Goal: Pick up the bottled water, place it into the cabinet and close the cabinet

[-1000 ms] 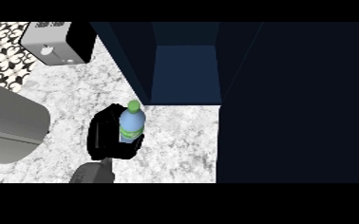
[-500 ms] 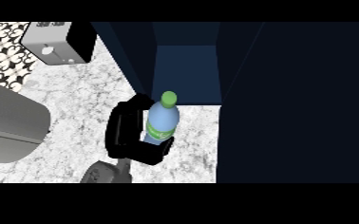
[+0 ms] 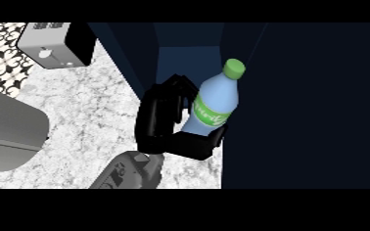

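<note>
The bottled water (image 3: 214,103) is pale blue with a green cap and a green label, and it tilts to the upper right. My left hand (image 3: 162,122) is shut on it from the left, with fingers curled behind it and the thumb across the front of its lower part. The bottle is held above the counter (image 3: 80,107), in front of the open dark blue cabinet (image 3: 186,58). Its cap lies against the cabinet's opening, next to the dark door panel (image 3: 296,107) on the right. My right hand does not show.
A white and black box-shaped appliance (image 3: 54,44) stands at the back left of the marbled counter. A large grey shape (image 3: 18,132) fills the left edge. The cabinet's dark side wall (image 3: 130,54) rises just left of the opening.
My left hand has carried the bottle up and to the right, from over the counter to the front of the cabinet's opening. The bottle now tilts more.
</note>
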Controlling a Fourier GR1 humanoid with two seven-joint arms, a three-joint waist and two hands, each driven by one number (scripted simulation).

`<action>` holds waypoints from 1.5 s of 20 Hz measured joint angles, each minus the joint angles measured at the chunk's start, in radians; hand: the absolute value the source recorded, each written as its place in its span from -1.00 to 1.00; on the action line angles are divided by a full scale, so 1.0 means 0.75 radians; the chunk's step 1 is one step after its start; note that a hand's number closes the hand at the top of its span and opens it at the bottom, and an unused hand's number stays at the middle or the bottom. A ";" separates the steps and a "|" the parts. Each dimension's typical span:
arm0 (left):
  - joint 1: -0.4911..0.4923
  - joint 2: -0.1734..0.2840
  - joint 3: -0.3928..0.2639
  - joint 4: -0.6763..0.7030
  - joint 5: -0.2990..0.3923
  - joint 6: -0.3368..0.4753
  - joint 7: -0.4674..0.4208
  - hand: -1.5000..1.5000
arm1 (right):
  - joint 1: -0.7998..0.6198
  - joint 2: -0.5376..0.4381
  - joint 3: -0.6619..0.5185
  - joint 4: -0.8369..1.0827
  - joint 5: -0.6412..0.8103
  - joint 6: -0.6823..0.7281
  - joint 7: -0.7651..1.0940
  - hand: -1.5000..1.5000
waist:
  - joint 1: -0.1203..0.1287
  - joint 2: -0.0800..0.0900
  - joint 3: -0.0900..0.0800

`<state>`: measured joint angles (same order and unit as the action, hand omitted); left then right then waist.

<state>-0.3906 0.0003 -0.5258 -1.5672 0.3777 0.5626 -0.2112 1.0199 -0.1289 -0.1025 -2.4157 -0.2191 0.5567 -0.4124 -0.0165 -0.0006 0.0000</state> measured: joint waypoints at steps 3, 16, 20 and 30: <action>-0.095 0.000 -0.054 0.014 -0.004 0.144 0.020 1.00 | 0.002 -0.005 -0.023 -0.001 -0.006 0.006 0.006 -1.00 | -0.004 0.000 0.000; -0.487 0.000 0.009 0.450 0.083 0.297 -0.011 1.00 | -0.055 -0.013 -0.098 0.006 -0.035 0.012 0.047 -1.00 | -0.017 0.006 -0.001; -0.550 0.000 0.029 0.580 0.109 0.287 -0.044 1.00 | -0.055 -0.018 -0.139 0.013 -0.045 0.034 0.038 -1.00 | -0.020 0.006 -0.001; -0.642 0.003 0.158 0.894 0.160 0.193 -0.165 1.00 | -0.068 -0.012 -0.160 0.031 -0.084 0.066 0.056 -1.00 | -0.023 0.009 -0.001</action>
<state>-0.8724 0.0025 -0.4077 -0.8967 0.4981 0.7071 -0.3349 0.9687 -0.1379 -0.2225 -2.3927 -0.2819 0.6061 -0.3706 -0.0334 0.0064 -0.0008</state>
